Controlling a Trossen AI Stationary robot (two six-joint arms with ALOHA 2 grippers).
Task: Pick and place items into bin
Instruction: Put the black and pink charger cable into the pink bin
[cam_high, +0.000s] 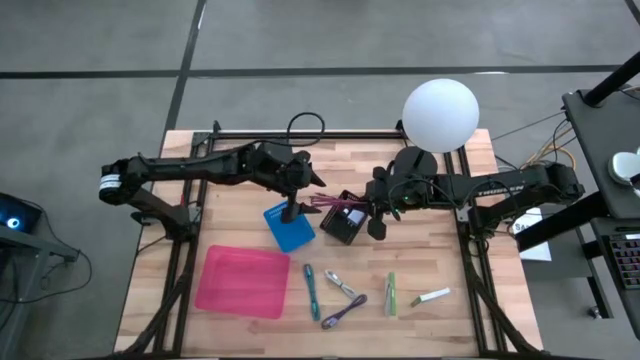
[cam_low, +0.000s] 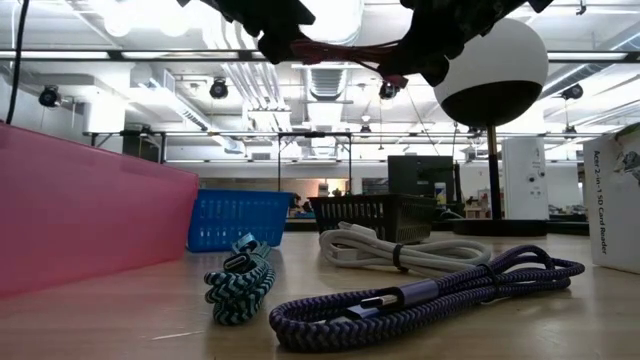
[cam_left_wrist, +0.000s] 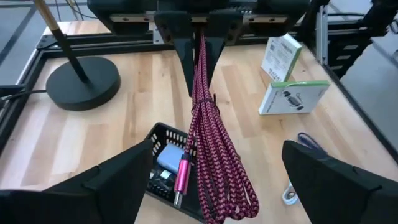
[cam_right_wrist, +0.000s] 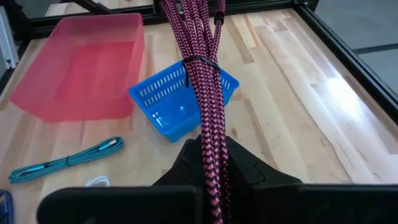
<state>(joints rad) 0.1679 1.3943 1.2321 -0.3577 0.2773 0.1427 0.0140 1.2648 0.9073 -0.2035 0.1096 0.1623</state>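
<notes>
The right gripper (cam_right_wrist: 208, 163) clenched a braided magenta cable bundle (cam_left_wrist: 211, 143) above the small black mesh basket (cam_high: 345, 222) mid-tabletop. The left gripper (cam_left_wrist: 205, 186) stood released. Pale wooden plank tabletop (cam_high: 500, 300); ducted ceiling (cam_low: 250, 80) behind.

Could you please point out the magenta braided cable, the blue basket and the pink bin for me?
Magenta braided cable (cam_left_wrist: 214, 155): left wrist view, mid-bundle.
Blue basket (cam_right_wrist: 163, 99): right wrist view, slotted side wall.
Pink bin (cam_high: 240, 280): high view, bare floor.

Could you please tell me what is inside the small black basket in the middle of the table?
The black basket holds a pale blue-white item and something dark. The hanging magenta cable covers the rest.
</notes>
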